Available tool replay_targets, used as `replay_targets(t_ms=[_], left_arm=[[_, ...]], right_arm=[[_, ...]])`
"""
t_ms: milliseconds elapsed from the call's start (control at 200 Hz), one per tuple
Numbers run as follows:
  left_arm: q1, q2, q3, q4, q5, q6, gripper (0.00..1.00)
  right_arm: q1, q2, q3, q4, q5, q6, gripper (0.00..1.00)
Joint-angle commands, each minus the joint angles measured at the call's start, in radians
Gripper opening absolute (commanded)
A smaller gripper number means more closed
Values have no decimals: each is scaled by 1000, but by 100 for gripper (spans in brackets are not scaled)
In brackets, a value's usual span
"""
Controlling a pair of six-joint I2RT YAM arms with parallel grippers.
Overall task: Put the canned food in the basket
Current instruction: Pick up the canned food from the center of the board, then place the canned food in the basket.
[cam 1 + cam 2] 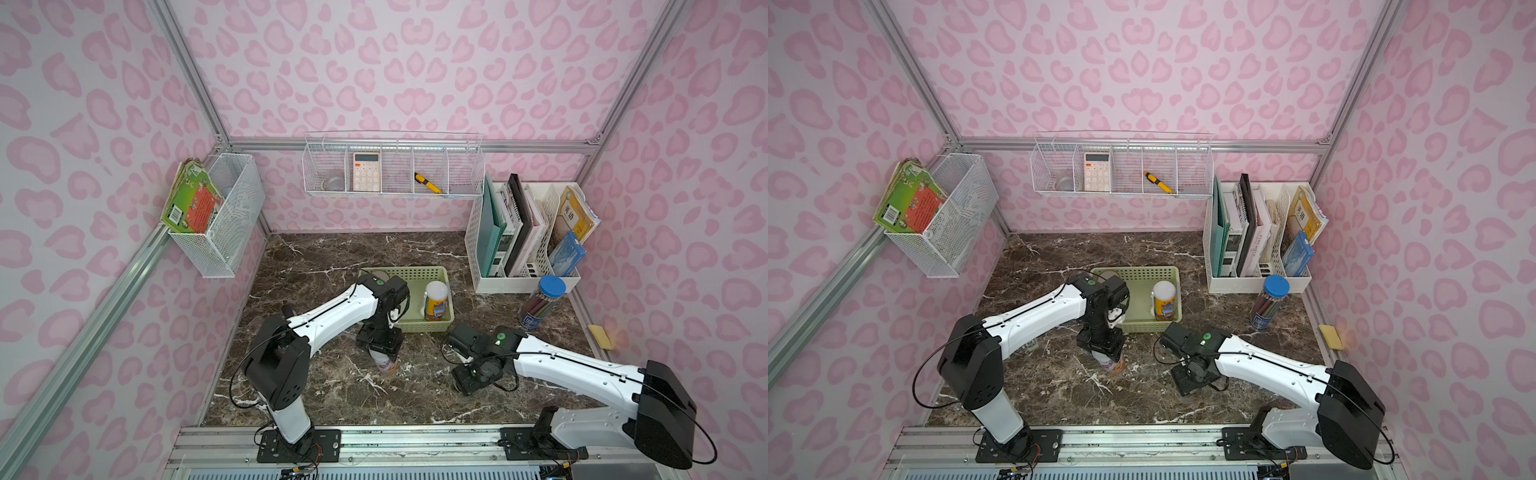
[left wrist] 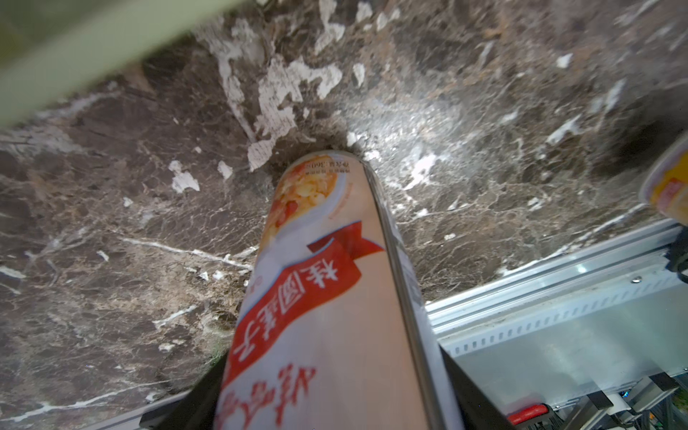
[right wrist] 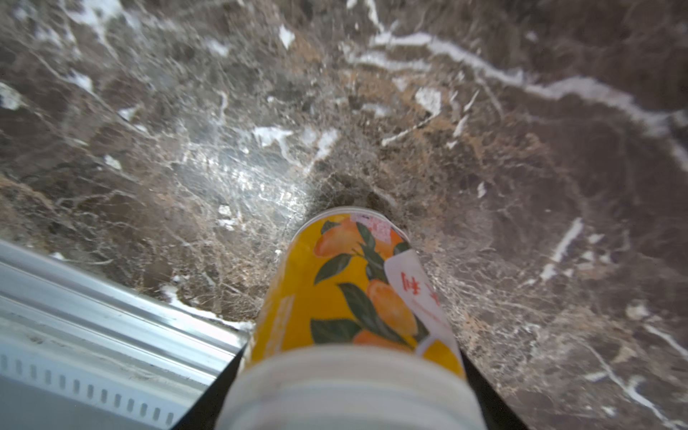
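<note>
In both top views the pale green basket (image 1: 417,272) (image 1: 1144,271) sits mid-table. A white-lidded can with an orange-yellow label (image 1: 436,301) (image 1: 1165,301) stands inside it. A round grey can top (image 1: 376,275) peeks out at its far left corner behind my left arm. Just in front of the basket, my left gripper (image 1: 382,349) (image 1: 1106,353) (image 2: 331,402) is shut on a pink-white can (image 1: 386,365) (image 2: 327,279), held upright at the table. Front right, my right gripper (image 1: 465,382) (image 3: 350,402) is shut on a yellow can with orange fruit (image 3: 353,290), which the top views hide.
A blue-lidded jar of pencils (image 1: 544,301) stands right of the basket, before a white file rack (image 1: 528,232). White wire baskets hang on the back wall (image 1: 395,166) and the left wall (image 1: 220,216). A yellow sponge (image 1: 600,336) lies at the right edge.
</note>
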Motion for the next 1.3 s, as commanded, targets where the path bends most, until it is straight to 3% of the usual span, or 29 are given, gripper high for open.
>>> replay_targets(t_ms=[0, 235, 330, 445, 701, 976, 1081, 1296], left_arm=[[0, -34, 62, -93, 6, 19, 7], [27, -74, 268, -249, 0, 52, 3], [66, -65, 381, -320, -62, 53, 1], [116, -73, 420, -276, -49, 99, 0], [187, 164, 650, -340, -111, 89, 0], [237, 274, 691, -347, -162, 97, 0], [239, 307, 688, -350, -156, 96, 0], [237, 328, 662, -328, -171, 95, 0]], right_arm=[[-8, 6, 106, -98, 72, -41, 45], [-88, 21, 415, -202, 104, -154, 45], [-125, 47, 569, -209, 120, -218, 45], [-213, 126, 733, -206, 91, -303, 45], [-375, 373, 957, -88, -56, -404, 45], [-486, 628, 1171, -64, -143, -434, 44], [-513, 691, 1196, -57, -215, -450, 44], [-524, 767, 1203, -64, -215, -461, 44]])
